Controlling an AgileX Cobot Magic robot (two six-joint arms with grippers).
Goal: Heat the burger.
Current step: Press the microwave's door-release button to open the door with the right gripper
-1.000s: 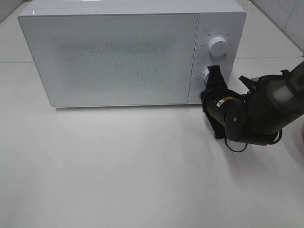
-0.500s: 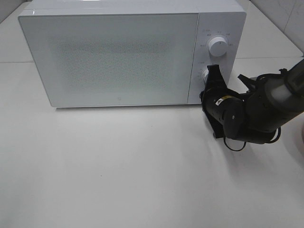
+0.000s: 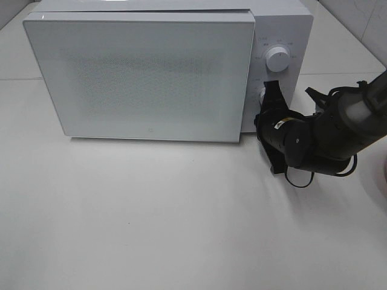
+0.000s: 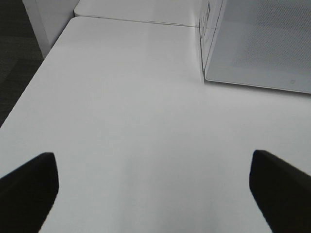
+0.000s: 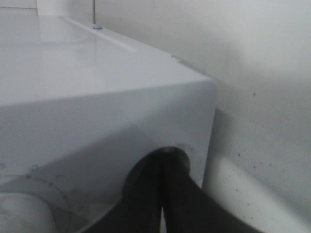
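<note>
The burger could not be seen in any view. It was not on the table (image 3: 151, 211) in front of the microwave (image 3: 281, 24), and the frosted door (image 3: 145, 78) hid the inside. A thin pink edge (image 3: 384, 175) showed at the far right of the high view. It may have been a plate, but it was too small to tell.

The right claw (image 3: 269, 87) was closed tight with nothing in it. Its 2 fingers were pressed together, with their tips at the lower knob (image 3: 262, 96) on the front panel. I could not tell if they touched it.

The left claw (image 4: 155, 191) was open as wide as it goes and held nothing. It hung over bare table, off to the left of the microwave and out of the high view.

The door stood a little open. Its right edge stuck out from the box, and its left edge stayed close, so the hinge seemed to be on the left. The door's free edge ran up and down just to the left of the right claw. I think the next job is to swing the door wide. The right arm was much nearer to that free edge. The left arm was by the hinge side, where pulling would help little.
</note>
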